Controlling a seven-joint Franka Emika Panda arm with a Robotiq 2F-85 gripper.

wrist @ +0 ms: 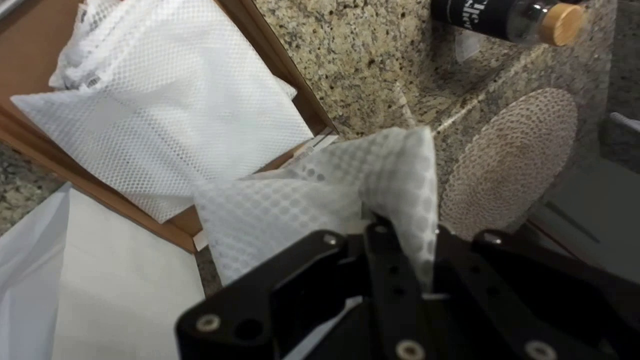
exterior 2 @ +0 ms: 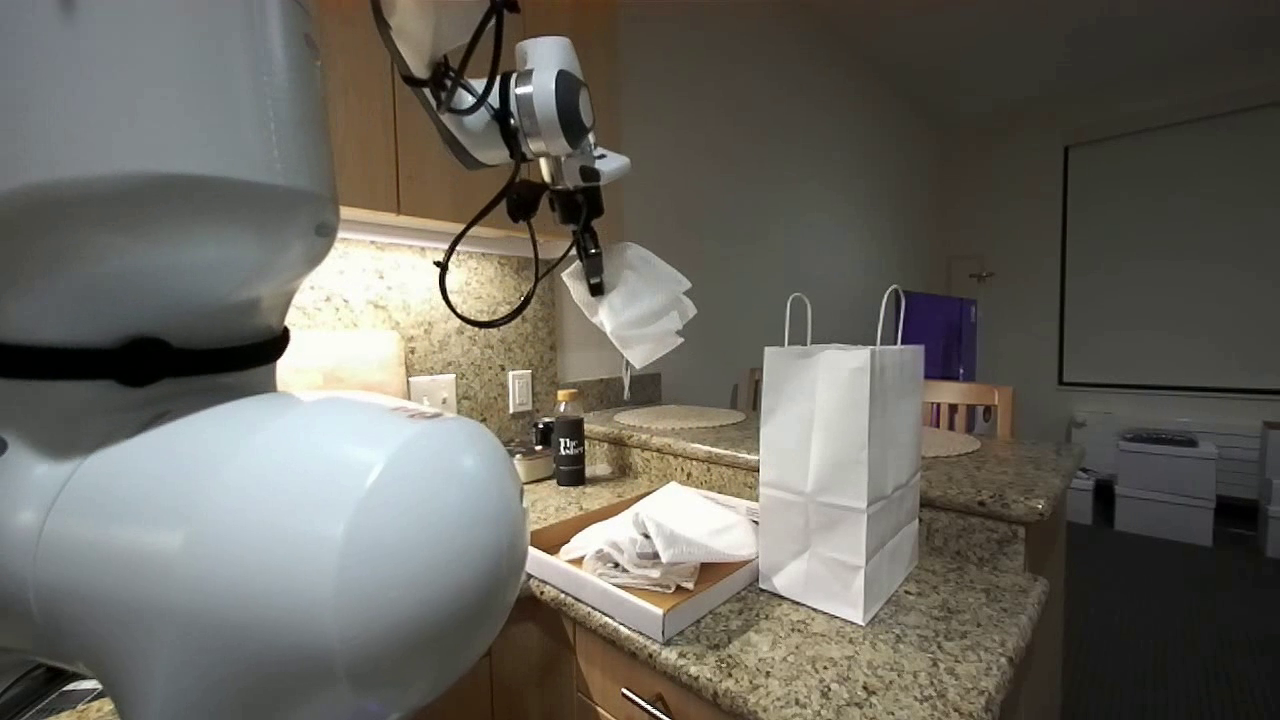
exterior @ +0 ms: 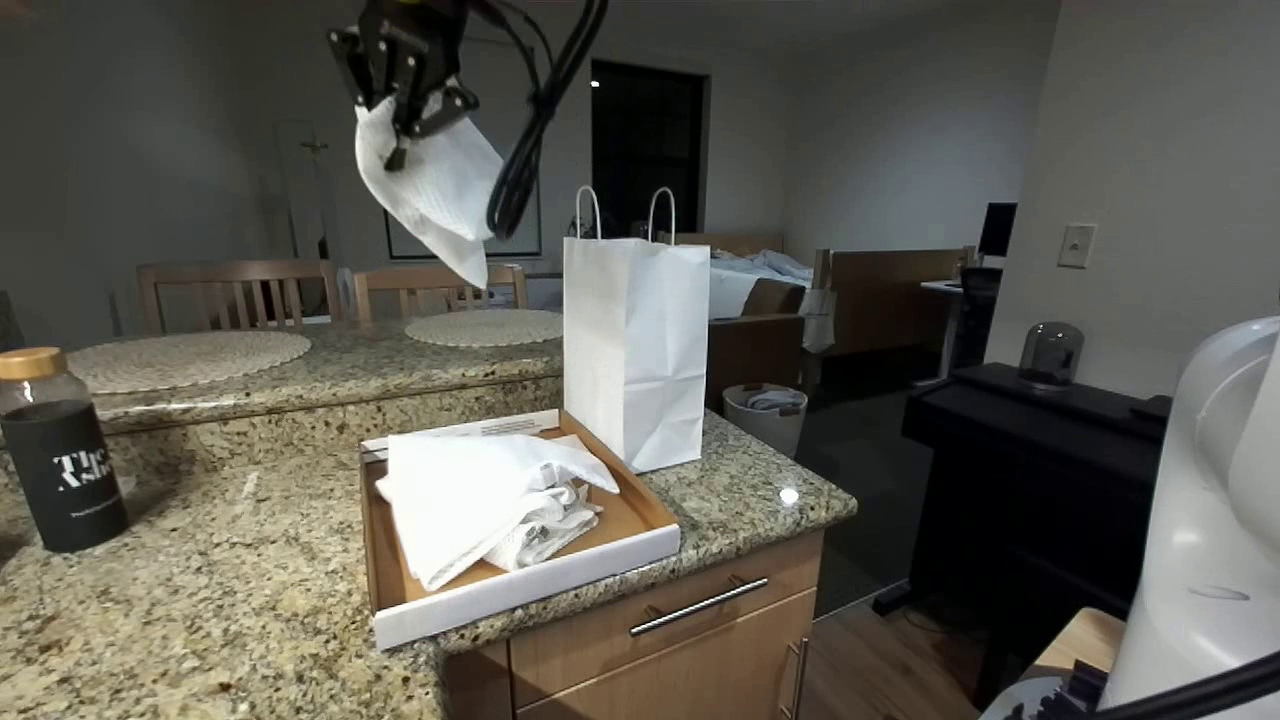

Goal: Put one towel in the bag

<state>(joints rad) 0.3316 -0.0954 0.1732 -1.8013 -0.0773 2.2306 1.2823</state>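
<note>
Held one towel pinched in the gripper, aloft and apart from the bag. Seemed about half done: grasped and lifted, not yet brought over, lowered in or let go.

1. Gripper, pinching towel, hangs well above counter; free air across to bag in both exterior views.
2. Towel droops below it; slack cable loops alongside.
3. Bag upright; handles stand up at its mouth. Interior hidden.
4. Tray just beside bag: tight at counter level.
5. Bottle well apart from tray, room between; raised ledge backs tray and bag.
</note>
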